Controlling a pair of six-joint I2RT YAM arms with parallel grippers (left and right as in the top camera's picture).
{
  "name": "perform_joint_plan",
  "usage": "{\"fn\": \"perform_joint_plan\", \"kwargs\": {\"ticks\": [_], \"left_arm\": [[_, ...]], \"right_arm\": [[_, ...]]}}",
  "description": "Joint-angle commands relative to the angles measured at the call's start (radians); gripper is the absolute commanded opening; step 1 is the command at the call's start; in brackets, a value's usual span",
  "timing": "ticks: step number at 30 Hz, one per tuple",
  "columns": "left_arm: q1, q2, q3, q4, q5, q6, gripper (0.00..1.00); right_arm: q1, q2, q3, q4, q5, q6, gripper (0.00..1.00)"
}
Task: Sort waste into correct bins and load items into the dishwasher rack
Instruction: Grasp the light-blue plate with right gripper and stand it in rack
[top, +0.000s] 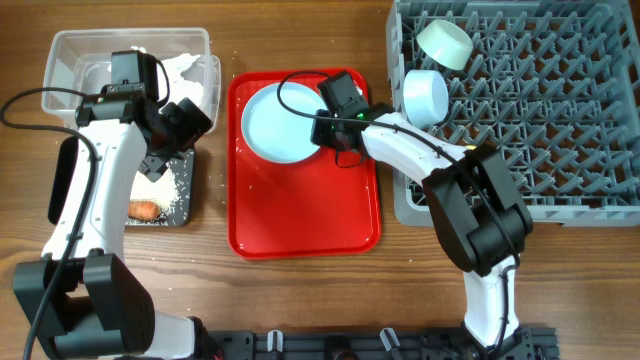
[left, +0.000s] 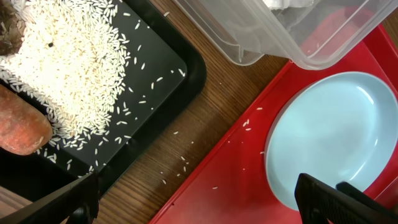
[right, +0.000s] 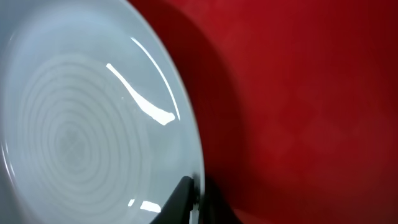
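The pale blue plate (top: 278, 122) lies on the red tray (top: 300, 215). My right gripper (top: 336, 112) is shut on its right rim; in the right wrist view one finger (right: 186, 200) presses the plate (right: 81, 124) edge, which casts a dark shadow on the tray. My left gripper (top: 178, 125) is open and empty, and hovers between the black tray (top: 185, 180) and the clear tub (top: 70, 55). The black tray holds rice (left: 68, 68), a carrot (left: 22, 127) and a brown lump (left: 7, 38). White tissue (top: 185, 66) lies in the tub. The yellow cup and red wrapper are out of view.
The grey dishwasher rack (top: 560, 110) stands at the right and holds the pale green bowl (top: 445, 42) and the pale blue bowl (top: 425, 95) at its left side. Loose rice grains (left: 180, 163) lie on the wood and the red tray.
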Motion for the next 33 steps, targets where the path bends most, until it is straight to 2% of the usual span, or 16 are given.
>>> {"fn": "perform_joint_plan", "kwargs": {"ticks": [1, 7, 12, 15, 22, 26, 33], "left_arm": [[0.002, -0.019, 0.011, 0.0, -0.014, -0.006, 1.0], [0.002, -0.019, 0.011, 0.0, -0.013, -0.006, 1.0], [0.002, -0.019, 0.011, -0.001, -0.014, -0.006, 1.0], [0.002, -0.019, 0.011, 0.0, -0.013, -0.006, 1.0], [0.002, -0.019, 0.011, 0.0, -0.014, -0.006, 1.0], [0.002, -0.019, 0.011, 0.0, -0.014, -0.006, 1.0], [0.002, -0.019, 0.011, 0.0, -0.013, -0.006, 1.0]], "right_arm": [[0.001, 0.037, 0.046, -0.081, -0.013, 0.003, 0.04], [-0.035, -0.043, 0.148, -0.274, 0.012, -0.147, 0.04], [-0.098, -0.223, 0.175, -0.289, 0.076, -0.249, 0.04], [-0.114, -0.346, 0.176, -0.291, 0.213, -0.318, 0.04], [-0.207, -0.64, 0.176, -0.259, 0.773, -0.507, 0.04], [-0.299, -0.66, 0.175, -0.183, 1.028, -0.764, 0.04], [-0.473, -0.576, 0.167, -0.053, 1.053, -0.997, 0.05]]}}
